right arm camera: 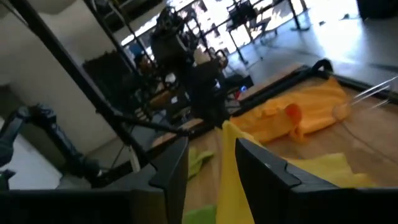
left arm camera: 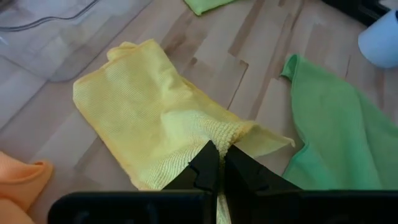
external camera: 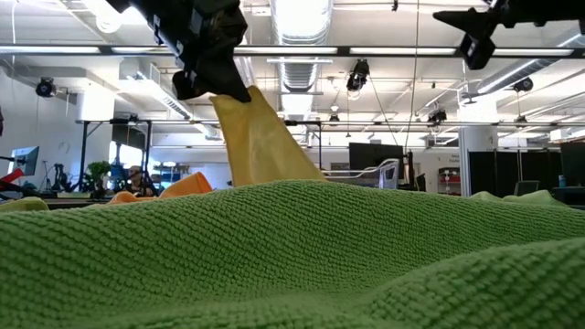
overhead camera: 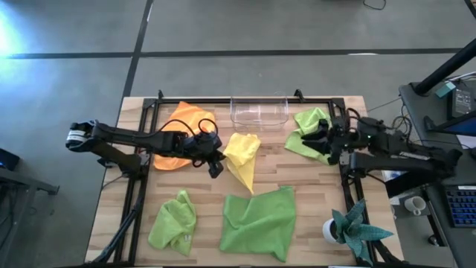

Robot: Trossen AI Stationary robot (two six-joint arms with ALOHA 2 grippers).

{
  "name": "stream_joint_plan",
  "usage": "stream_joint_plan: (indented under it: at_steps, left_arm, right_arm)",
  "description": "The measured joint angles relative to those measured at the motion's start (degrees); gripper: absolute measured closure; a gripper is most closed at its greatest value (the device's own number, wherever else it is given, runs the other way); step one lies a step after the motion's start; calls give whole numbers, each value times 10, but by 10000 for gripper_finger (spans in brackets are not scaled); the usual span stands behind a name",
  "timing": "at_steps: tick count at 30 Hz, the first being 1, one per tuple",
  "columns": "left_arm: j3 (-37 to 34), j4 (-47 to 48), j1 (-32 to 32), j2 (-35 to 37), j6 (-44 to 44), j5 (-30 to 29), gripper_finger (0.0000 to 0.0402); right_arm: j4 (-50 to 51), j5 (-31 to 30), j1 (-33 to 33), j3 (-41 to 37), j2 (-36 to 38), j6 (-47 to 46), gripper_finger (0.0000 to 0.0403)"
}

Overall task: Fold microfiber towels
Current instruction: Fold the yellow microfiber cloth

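Note:
My left gripper (overhead camera: pixel 216 165) is shut on the yellow towel (overhead camera: pixel 242 158) near the table's middle; both also show in the low view, gripper (external camera: pixel 212 84) and towel (external camera: pixel 260 146). The orange towel (overhead camera: pixel 181 135) lies crumpled under the left arm. One lime green towel (overhead camera: pixel 308 131) lies crumpled at the far right, below my right gripper (overhead camera: pixel 327 143), which is open and raised (right arm camera: pixel 211 171). A second lime green towel (overhead camera: pixel 260 222) lies spread at the near middle. A third (overhead camera: pixel 174 222) lies bunched at the near left. My left gripper pinches a bunched-up part of the yellow towel (left arm camera: pixel 214 138) between its two fingers, several layers gathered there. The fingers come from the table's left, slanting down. The towel hangs below them in a slack cone (external camera: pixel 265 151), and its spread part (left arm camera: pixel 124 106) lies on the table.
A clear plastic bin (overhead camera: pixel 259 112) stands at the far middle edge. A teal spiky plant in a white pot (overhead camera: pixel 351 229) stands at the near right corner. Bare wood shows between the yellow towel and the far right green towel.

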State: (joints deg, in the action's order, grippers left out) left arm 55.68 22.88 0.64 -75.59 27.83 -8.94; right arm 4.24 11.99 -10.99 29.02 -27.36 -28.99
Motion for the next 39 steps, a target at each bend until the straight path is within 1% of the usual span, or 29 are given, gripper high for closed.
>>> stream_joint_plan:
  at_steps: [4, 11, 18, 24, 31, 36, 39]
  left_arm:
    - [0, 1, 0, 6, -28, 6, 401]
    - [0, 5, 0, 8, -32, 17, 401]
    - [0, 1, 0, 8, -20, 15, 402]
    - [0, 2, 0, 8, -11, 15, 402]
    - [0, 5, 0, 9, -13, 15, 401]
    - [0, 5, 0, 14, -17, 15, 401]
    - [0, 5, 0, 19, -16, 15, 401]
  right_arm:
    - [23, 0, 34, 25, -54, 1, 271]
    - [28, 0, 88, 54, -135, -8, 273]
    - [27, -32, 134, 77, -219, -14, 274]
    - [26, -60, 162, 102, -283, -16, 275]
    - [4, -67, 187, 127, -364, -40, 276]
    - [-4, -88, 204, 148, -423, -51, 276]
    - [-12, -92, 210, 161, -458, -59, 276]
